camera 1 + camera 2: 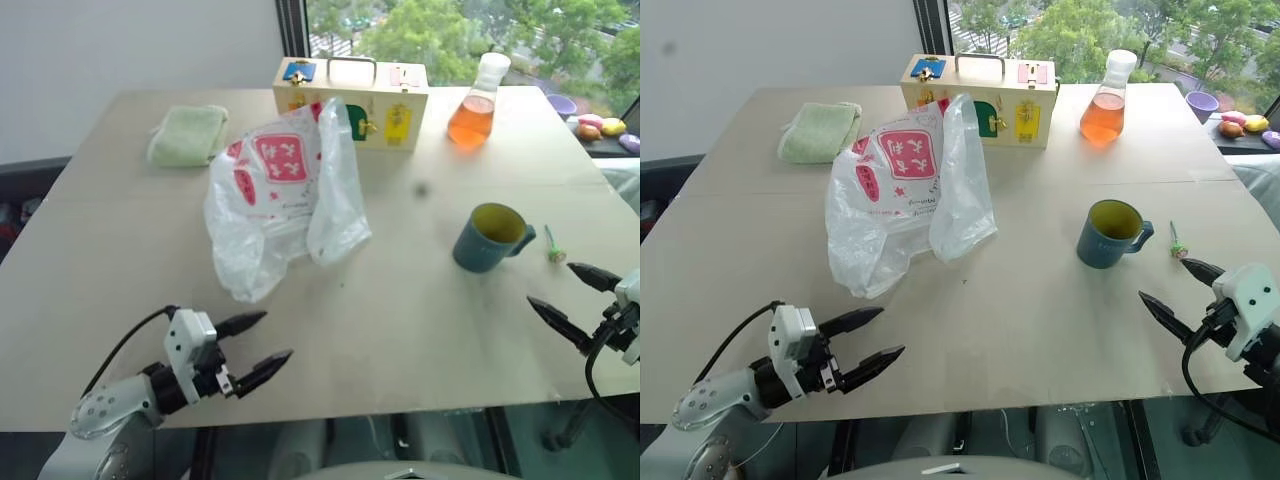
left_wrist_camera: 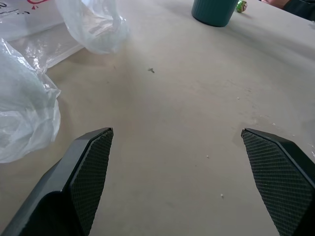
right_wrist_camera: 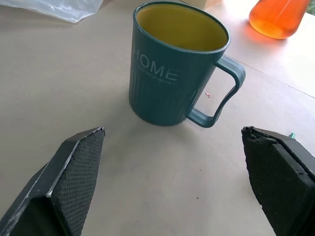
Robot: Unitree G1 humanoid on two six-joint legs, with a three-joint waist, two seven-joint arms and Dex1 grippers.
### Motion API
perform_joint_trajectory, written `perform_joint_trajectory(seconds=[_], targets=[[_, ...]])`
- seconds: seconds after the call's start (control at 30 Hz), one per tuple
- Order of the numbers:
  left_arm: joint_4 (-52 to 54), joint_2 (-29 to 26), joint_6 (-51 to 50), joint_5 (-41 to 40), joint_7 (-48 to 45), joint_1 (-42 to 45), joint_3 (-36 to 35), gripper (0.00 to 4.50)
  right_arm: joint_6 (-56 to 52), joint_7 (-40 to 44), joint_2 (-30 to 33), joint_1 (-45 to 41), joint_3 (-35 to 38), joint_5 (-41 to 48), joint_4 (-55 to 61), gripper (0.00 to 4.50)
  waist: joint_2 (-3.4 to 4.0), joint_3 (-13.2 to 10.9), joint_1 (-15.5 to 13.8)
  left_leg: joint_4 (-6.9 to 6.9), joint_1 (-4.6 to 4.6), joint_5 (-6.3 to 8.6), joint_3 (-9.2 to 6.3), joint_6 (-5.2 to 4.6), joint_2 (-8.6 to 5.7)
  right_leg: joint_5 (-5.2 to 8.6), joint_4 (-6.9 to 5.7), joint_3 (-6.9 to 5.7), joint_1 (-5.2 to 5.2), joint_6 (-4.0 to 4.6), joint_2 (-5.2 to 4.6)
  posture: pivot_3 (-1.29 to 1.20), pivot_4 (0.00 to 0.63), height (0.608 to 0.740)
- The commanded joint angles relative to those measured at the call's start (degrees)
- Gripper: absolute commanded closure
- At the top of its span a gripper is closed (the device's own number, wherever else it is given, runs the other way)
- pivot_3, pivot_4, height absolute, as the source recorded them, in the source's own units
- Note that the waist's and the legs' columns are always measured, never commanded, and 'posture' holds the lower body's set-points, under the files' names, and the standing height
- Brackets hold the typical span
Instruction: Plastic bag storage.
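The plastic bag (image 1: 280, 200), crinkly translucent white with red-pink printed panels, lies loosely heaped on the table (image 1: 400, 330) left of centre; it also shows in the left wrist view (image 2: 29, 98). A teal mug (image 1: 490, 237) with a yellow inside stands upright to its right, seen close in the right wrist view (image 3: 172, 69). My left gripper (image 1: 255, 348) hovers open near the front edge, short of the bag. My right gripper (image 1: 570, 296) is open at the right edge, a little short of the mug. Neither holds anything.
A folded pale green cloth (image 1: 187, 135) lies at the back left. Behind the bag stands a wooden box (image 1: 385, 100) with a handle and coloured latches, and right of it a flask (image 1: 477, 105) of orange liquid. A small green item (image 1: 554, 250) lies beside the mug.
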State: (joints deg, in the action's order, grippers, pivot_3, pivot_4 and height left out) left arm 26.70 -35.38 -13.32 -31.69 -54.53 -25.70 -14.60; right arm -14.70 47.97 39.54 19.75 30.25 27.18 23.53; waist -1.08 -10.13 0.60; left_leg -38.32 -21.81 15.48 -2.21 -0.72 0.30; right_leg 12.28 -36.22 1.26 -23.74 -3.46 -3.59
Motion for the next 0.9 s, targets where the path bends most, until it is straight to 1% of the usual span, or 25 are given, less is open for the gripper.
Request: perform_joint_trajectory(seconds=[0.03, 0.07, 0.13, 0.2, 0.27, 0.3, 0.37, 0.4, 0.43, 0.47, 0.5, 0.57, 0.67, 0.8, 0.9], targets=[[3.7, -0.1, -3.3, -3.5, 4.1, 4.9, -0.4, 0.16, -0.7, -1.5, -0.1, -1.1, 0.5, 1.7, 3.8, 0.0, 0.0, 0.0, 0.0, 0.0, 0.0, 0.0, 0.0, 0.0, 0.0, 0.0, 0.0, 0.0, 0.0, 0.0, 0.0, 0.0, 0.15, 0.74], [4.9, 0.1, -6.5, -6.5, 7.6, 10.1, -0.8, 0.16, -1.6, -3.0, -1.0, -1.7, 0.2, 3.3, 6.5, 0.0, 0.01, 0.0, -0.2, 0.0, 0.0, 0.0, 0.0, 0.0, 0.0, 0.0, 0.0, 0.0, 0.0, 0.0, 0.0, 0.0, 0.15, 0.74], [6.3, 0.2, -11.9, -10.6, 13.6, 19.3, -0.9, 0.16, -1.0, -5.4, -3.2, -2.2, -0.8, 4.6, 11.8, 0.0, 0.03, -0.1, -1.4, -0.05, -0.04, -0.01, -0.13, -0.01, 0.0, -0.01, -0.09, -0.11, 0.0, -0.01, -0.01, 0.0, 0.15, 0.74], [6.8, 0.1, -15.2, -12.3, 16.8, 24.7, -0.8, 0.16, -1.5, -4.1, -3.4, -1.3, -1.7, 7.1, 15.5, 0.0, 0.07, 0.0, -1.4, -0.24, -0.07, -0.02, -0.25, 0.0, 0.03, -0.02, -0.31, -0.32, 0.04, -0.02, 0.1, 0.0, 0.15, 0.74], [7.0, 0.0, -17.1, -11.7, 19.9, 29.9, 0.2, 0.16, -2.7, -3.2, -3.2, -0.2, -2.8, 9.7, 18.7, 0.0, 0.15, 0.1, -1.1, -0.16, 0.07, -0.02, -0.09, 0.01, 0.01, -0.03, -0.31, -0.16, 0.12, -0.05, 0.1, 0.0, 0.15, 0.74], [6.8, -0.4, -17.1, -8.6, 21.5, 32.7, 1.7, 0.16, -3.4, -3.0, -3.1, 0.3, -3.4, 11.4, 20.0, 0.0, 0.12, 0.1, -1.1, -0.1, 0.14, -0.01, 0.04, 0.01, -0.02, -0.1, -0.31, -0.03, 0.14, -0.17, 0.1, 0.0, 0.15, 0.74], [6.3, -2.3, -15.8, -0.6, 23.4, 37.0, 6.1, 0.16, -3.3, -2.6, -3.0, 0.5, -4.7, 12.2, 21.5, 0.0, 0.07, 0.1, -0.8, -0.08, 0.07, -0.01, 0.03, 0.01, -0.05, -0.18, -0.24, -0.01, 0.09, -0.13, 0.15, 0.0, 0.15, 0.74], [6.2, -4.6, -16.5, 6.4, 26.2, 39.7, 9.7, 0.16, -2.9, -2.4, -2.8, 0.5, -5.6, 11.7, 22.0, 0.0, 0.04, 0.0, -0.8, -0.08, 0.06, -0.01, 0.05, 0.01, -0.06, -0.27, -0.18, 0.01, 0.09, 0.0, 0.15, 0.0, 0.15, 0.74], [6.2, -6.0, -17.9, 10.7, 28.6, 41.6, 12.0, 0.16, -2.6, -2.4, -2.7, 0.4, -6.4, 11.1, 22.4, 0.0, 0.03, 0.0, -0.8, -0.08, 0.05, -0.01, 0.05, 0.0, -0.08, -0.27, -0.15, 0.02, 0.1, 0.01, 0.14, 0.0, 0.15, 0.74], [5.7, -6.8, -20.2, 12.6, 30.0, 43.9, 13.5, 0.16, -2.3, -2.5, -2.7, 0.2, -7.1, 10.5, 22.8, 0.0, 0.02, 0.0, -0.8, -0.08, 0.05, -0.01, 0.04, 0.0, -0.09, -0.24, -0.11, 0.01, 0.1, 0.02, 0.15, 0.0, 0.15, 0.74], [4.4, -8.2, -21.0, 14.3, 29.3, 46.1, 15.2, 0.16, -1.9, -2.8, -2.8, 0.1, -7.9, 9.9, 23.1, 0.0, 0.01, 0.0, -0.9, -0.06, 0.03, -0.01, 0.05, 0.0, -0.09, -0.21, -0.07, 0.01, 0.1, 0.0, 0.15, 0.0, 0.15, 0.74], [0.1, -12.2, -20.1, 19.2, 25.9, 49.1, 19.0, 0.16, -0.7, -3.0, -3.3, 0.6, -9.4, 8.2, 23.7, 0.0, -0.01, 0.0, -0.9, -0.06, 0.03, -0.01, 0.04, 0.0, -0.09, -0.08, -0.06, 0.0, 0.1, -0.12, 0.15, 0.0, 0.15, 0.74], [-7.4, -15.7, -17.0, 25.4, 23.8, 51.0, 22.5, 0.16, 0.8, -2.8, -3.9, 2.6, -11.3, 5.9, 24.2, 0.0, 0.03, 0.0, -0.6, 0.02, 0.05, -0.01, 0.08, 0.0, -0.06, -0.02, -0.05, 0.02, 0.08, -0.02, 0.18, 0.0, 0.15, 0.74], [-16.2, -17.9, -11.9, 32.1, 20.8, 52.8, 26.1, 0.16, 3.2, -3.3, -5.0, 4.9, -13.3, 2.8, 24.3, 0.0, -0.04, 0.0, -0.4, 0.04, -0.02, -0.01, 0.08, 0.0, -0.04, -0.07, -0.06, 0.02, -0.01, -0.09, 0.19, 0.0, 0.15, 0.74], [-26.2, -16.2, -5.8, 37.4, 20.1, 56.1, 30.3, 0.16, 4.4, -4.1, -6.3, 6.4, -14.3, 1.7, 24.7, 0.0, -0.1, 0.0, -0.7, 0.02, -0.06, -0.01, 0.06, 0.0, -0.05, -0.11, 0.0, -0.01, 0.0, -0.16, 0.16, 0.0, 0.15, 0.74]])
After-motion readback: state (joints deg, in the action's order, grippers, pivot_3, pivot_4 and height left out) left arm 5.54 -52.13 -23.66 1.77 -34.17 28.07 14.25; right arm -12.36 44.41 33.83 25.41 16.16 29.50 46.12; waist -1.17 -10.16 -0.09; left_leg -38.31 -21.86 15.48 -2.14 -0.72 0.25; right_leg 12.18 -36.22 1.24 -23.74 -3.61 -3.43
